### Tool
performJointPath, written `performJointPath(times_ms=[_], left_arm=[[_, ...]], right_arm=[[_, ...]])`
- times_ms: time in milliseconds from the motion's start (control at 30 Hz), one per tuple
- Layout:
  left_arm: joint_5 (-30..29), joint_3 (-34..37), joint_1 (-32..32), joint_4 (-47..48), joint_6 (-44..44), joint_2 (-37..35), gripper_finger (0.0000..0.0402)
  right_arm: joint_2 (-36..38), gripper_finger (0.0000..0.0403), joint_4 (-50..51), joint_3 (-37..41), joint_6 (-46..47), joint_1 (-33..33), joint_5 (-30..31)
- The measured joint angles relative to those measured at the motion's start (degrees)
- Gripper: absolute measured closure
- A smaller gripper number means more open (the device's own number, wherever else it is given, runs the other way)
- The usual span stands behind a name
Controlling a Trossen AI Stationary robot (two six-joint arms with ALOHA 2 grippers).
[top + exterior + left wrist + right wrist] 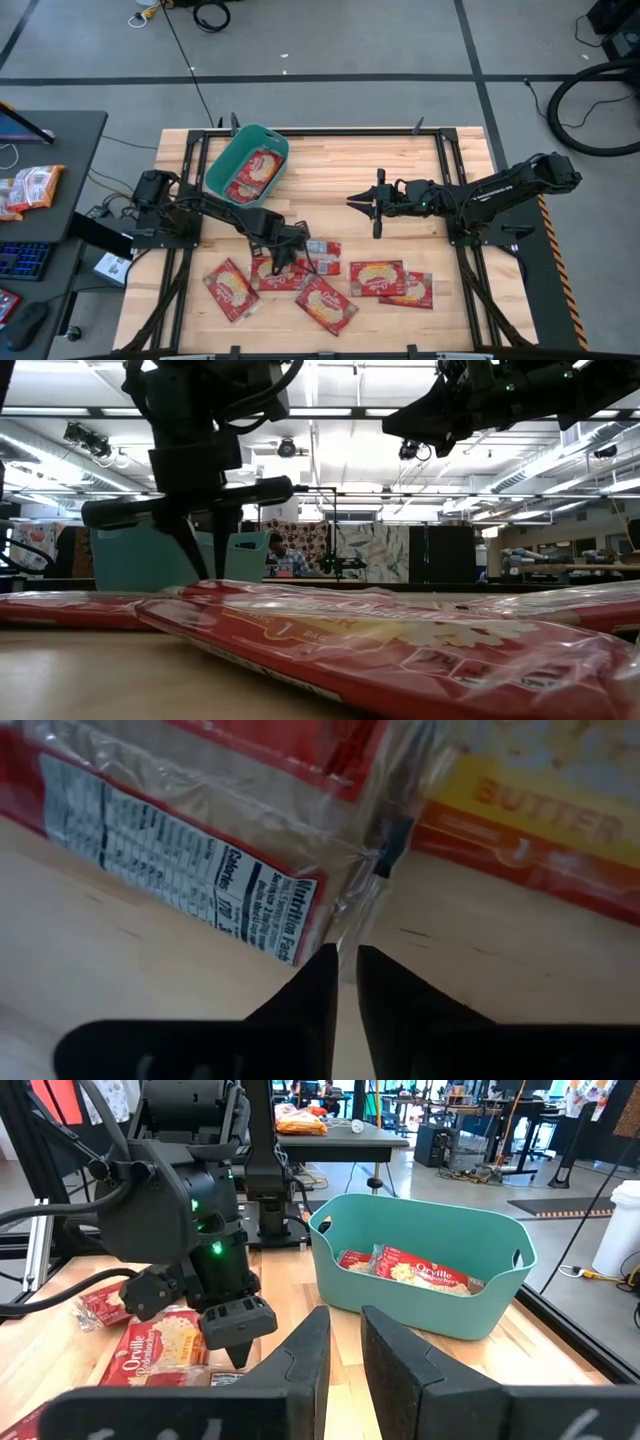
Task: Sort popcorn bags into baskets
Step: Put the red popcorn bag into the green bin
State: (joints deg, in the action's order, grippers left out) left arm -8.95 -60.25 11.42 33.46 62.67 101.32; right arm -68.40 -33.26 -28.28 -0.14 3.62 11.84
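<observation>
Left gripper (291,254): fingers nearly closed, pinching a packet's clear edge (372,870).
Right gripper (362,202): mid-table, narrowly parted, empty.
Popcorn bags (325,303): along table's front edge.
Basket (222,170): back-left, holding packets.

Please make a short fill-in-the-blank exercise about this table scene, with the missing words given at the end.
1. The popcorn bags already sorted lie inside the ____ basket.
2. The ____ gripper is down among the loose popcorn bags on the table.
3. The right gripper hangs above bare ____ tabletop, holding nothing.
4. In the left wrist view, the fingers point at a bag's clear ____ edge.

Missing words: teal; left; wooden; plastic
</observation>
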Motion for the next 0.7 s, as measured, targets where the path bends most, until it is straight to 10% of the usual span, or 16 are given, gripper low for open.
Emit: performJointPath(times_ms=[700], left_arm=[[-2.4, 0.0, -1.7, -3.2, -5.2, -0.2, 0.0399]], right_arm=[[-2.3, 0.0337, 1.7, 0.0, 2.0, 0.0, -5.0]])
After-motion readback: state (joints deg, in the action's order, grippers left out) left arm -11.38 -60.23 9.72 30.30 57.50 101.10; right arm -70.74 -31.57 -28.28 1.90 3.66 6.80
